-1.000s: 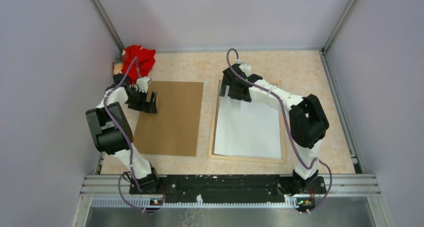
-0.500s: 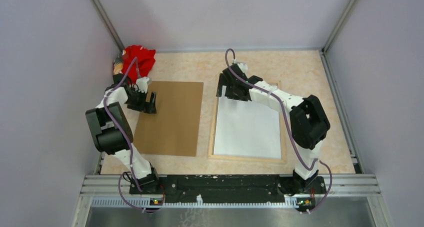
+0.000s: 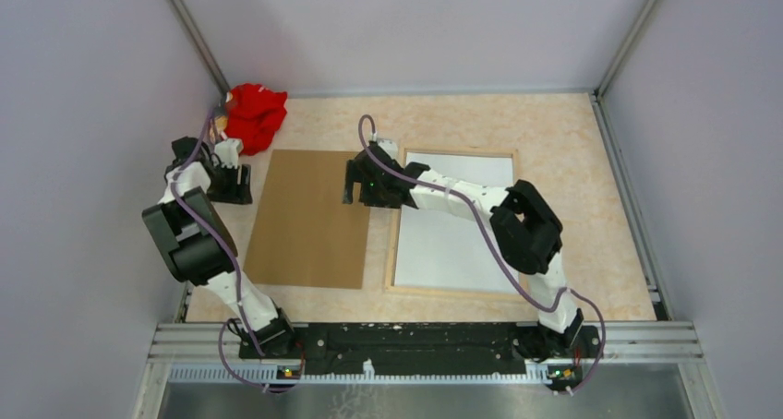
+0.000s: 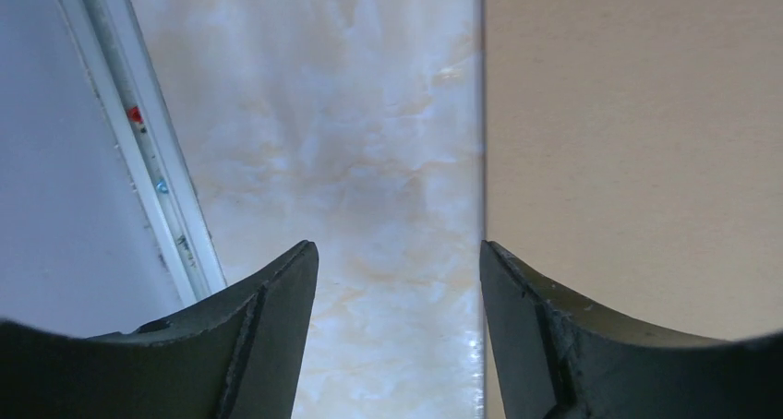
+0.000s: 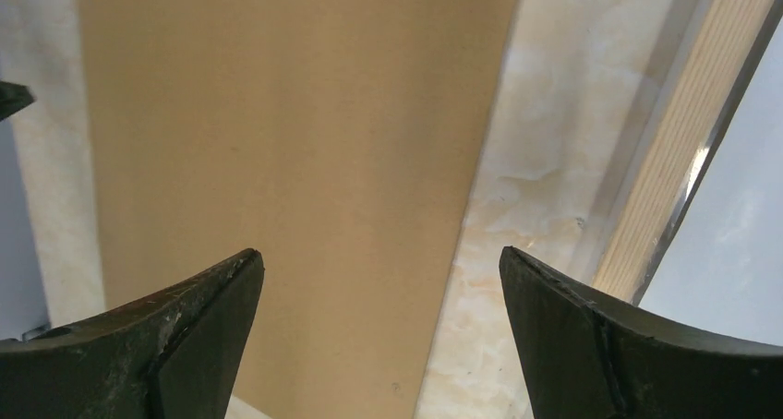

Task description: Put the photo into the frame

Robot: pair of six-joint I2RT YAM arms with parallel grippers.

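**Both grippers have moved to the backing board (image 3: 309, 221)**

The photo (image 3: 457, 225) lies white side up inside the frame (image 3: 452, 293), which rests wood side up, seemingly ready for closing; the right gripper (image 3: 356, 185) has swung from the frame's far corner to the board's right edge, jaws spread wide; the left gripper (image 3: 231, 181) has retreated beside the left edge, parted and empty.

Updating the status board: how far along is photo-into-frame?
Looks done: the photo, white back up, lies inside the frame. In hand: left gripper and right gripper, both open and empty, sit at opposite edges of the backing board. Left: board not yet over the photo.
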